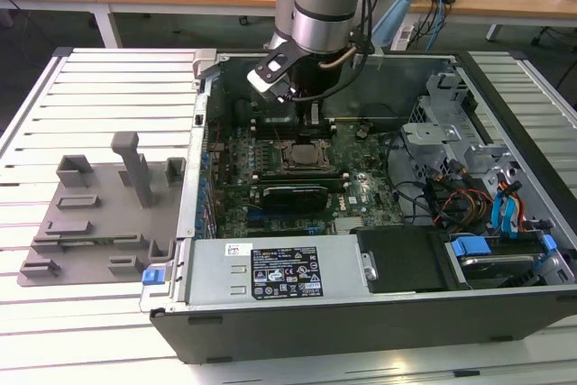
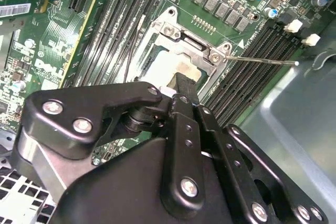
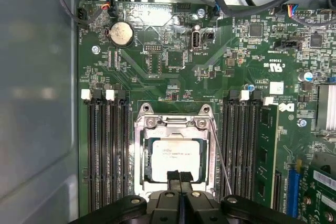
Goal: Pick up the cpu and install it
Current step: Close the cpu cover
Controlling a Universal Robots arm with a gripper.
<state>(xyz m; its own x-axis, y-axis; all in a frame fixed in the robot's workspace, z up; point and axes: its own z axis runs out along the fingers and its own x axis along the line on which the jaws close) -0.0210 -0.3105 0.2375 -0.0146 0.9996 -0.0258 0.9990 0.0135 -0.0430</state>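
Note:
The cpu (image 3: 173,156), a silvery square chip, lies flat inside the metal-framed motherboard socket (image 3: 140,145). In the second wrist view the cpu (image 2: 167,68) shows pale within the socket frame (image 2: 185,39). My gripper (image 3: 179,178) hangs directly over the chip's near edge, its two black fingers pressed together with nothing between them. I cannot tell whether the fingertips (image 2: 185,85) touch the chip's top. In the exterior view the gripper (image 1: 311,122) reaches down into the open computer case just above the socket (image 1: 302,156).
Memory slots (image 3: 107,150) flank the socket on both sides, and a thin lever rod (image 3: 220,161) runs along one side. The case wall (image 3: 37,103) stands close by. A grey fixture tray (image 1: 99,214) sits on the slatted table at the exterior view's left. Cables and drive bays (image 1: 469,196) fill the case's other end.

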